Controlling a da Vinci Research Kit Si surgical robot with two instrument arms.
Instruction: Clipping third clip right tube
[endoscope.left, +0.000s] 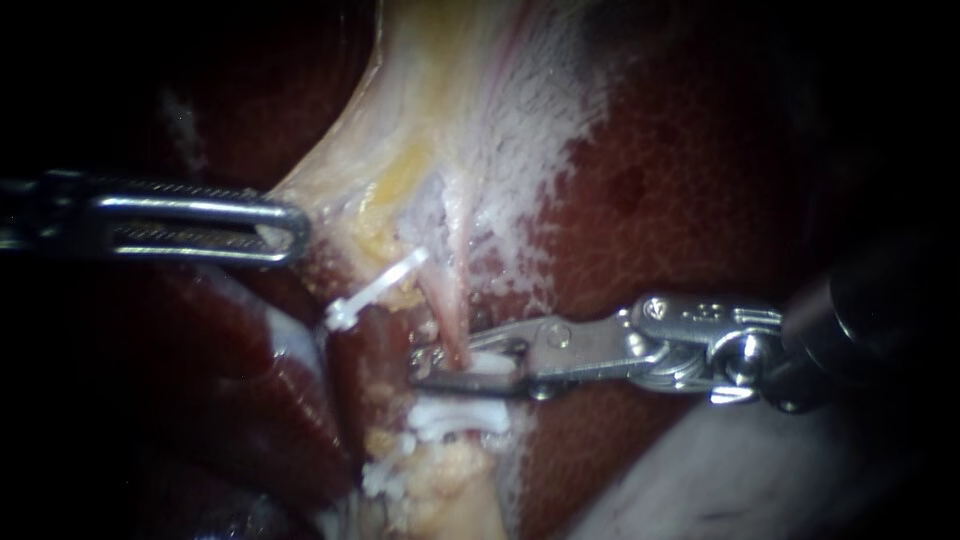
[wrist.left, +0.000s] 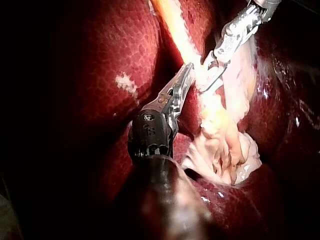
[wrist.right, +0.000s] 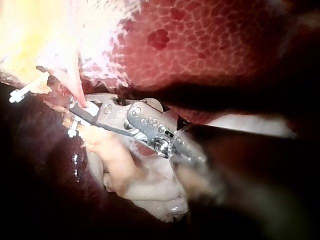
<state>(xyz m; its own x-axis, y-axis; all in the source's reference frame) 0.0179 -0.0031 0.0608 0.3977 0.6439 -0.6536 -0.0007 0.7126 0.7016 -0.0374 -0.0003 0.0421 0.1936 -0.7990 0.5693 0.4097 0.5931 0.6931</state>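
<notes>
The right instrument (endoscope.left: 420, 368) has its end effector nearly closed across the pink right tube (endoscope.left: 455, 300). It holds a white clip (endoscope.left: 490, 362) between the jaws, just above a second clip (endoscope.left: 462, 418) lower on the same strand. The left instrument (endoscope.left: 290, 232) has its end effector closed on pale tissue (endoscope.left: 350, 170) beside the liver (endoscope.left: 700, 180).

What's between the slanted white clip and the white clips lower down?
The right instrument, holding a fresh white clip around the pink tube; the endoscope view shows it.
</notes>
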